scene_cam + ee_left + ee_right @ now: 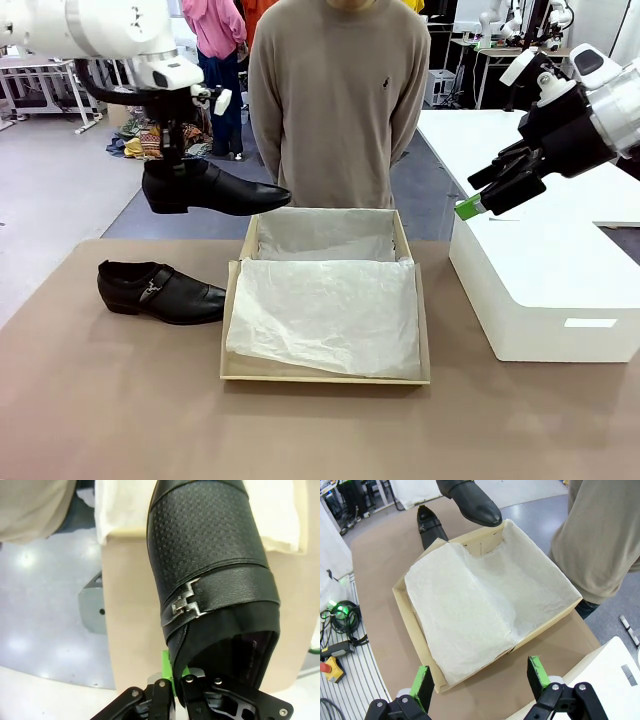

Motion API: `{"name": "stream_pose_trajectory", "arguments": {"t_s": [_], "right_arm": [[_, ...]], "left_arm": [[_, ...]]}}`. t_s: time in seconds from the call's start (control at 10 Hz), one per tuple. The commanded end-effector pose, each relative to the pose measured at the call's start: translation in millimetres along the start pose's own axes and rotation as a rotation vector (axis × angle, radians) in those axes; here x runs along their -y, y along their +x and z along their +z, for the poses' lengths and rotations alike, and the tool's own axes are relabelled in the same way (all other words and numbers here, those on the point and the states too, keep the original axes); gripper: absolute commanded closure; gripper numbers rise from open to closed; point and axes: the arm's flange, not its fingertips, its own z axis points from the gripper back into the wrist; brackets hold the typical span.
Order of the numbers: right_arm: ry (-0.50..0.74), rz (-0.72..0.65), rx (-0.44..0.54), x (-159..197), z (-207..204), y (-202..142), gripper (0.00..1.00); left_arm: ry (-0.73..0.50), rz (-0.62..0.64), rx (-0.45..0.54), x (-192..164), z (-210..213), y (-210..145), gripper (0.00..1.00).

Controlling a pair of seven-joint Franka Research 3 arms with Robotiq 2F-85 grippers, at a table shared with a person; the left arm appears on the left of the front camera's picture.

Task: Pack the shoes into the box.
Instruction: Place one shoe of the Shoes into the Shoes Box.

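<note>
My left gripper [175, 160] hangs above the table's far left, shut on the heel rim of one black shoe [215, 188], whose toe points right toward the box. In the left wrist view that shoe [210, 565] shows its silver buckle, with my green pads [167, 672] pinching its rim. The second shoe [160, 291] lies on the table left of the box. The tan box [325, 375] stands open at mid-table, lined with white tissue paper [485, 605]. My right gripper [478, 200] hovers open, high at the right, looking down on the box [415, 625].
A large white rectangular block [545, 290] sits on the table right of the box. A person in a beige sweater [340, 100] stands at the far edge behind the box. Bare brown tabletop [120, 400] lies in front.
</note>
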Motion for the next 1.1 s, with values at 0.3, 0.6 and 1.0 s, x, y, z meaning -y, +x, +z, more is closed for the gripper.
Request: {"name": "stream_pose_trajectory", "arguments": {"t_s": [0.3,0.6,1.0], "right_arm": [[0.015,0.011,0.02,2.1,-1.6,-0.2,0.0],[0.015,0.011,0.02,2.1,-1.6,-0.2,0.0],[0.015,0.011,0.02,2.1,-1.6,-0.2,0.0]], "left_arm": [[-0.051,-0.054,-0.036,-1.5,1.6,100.0,1.0],[-0.047,-0.095,0.02,1.8,-10.9,136.6,1.0],[-0.06,-0.116,0.019,9.5,-28.6,141.5,1.0]]}}
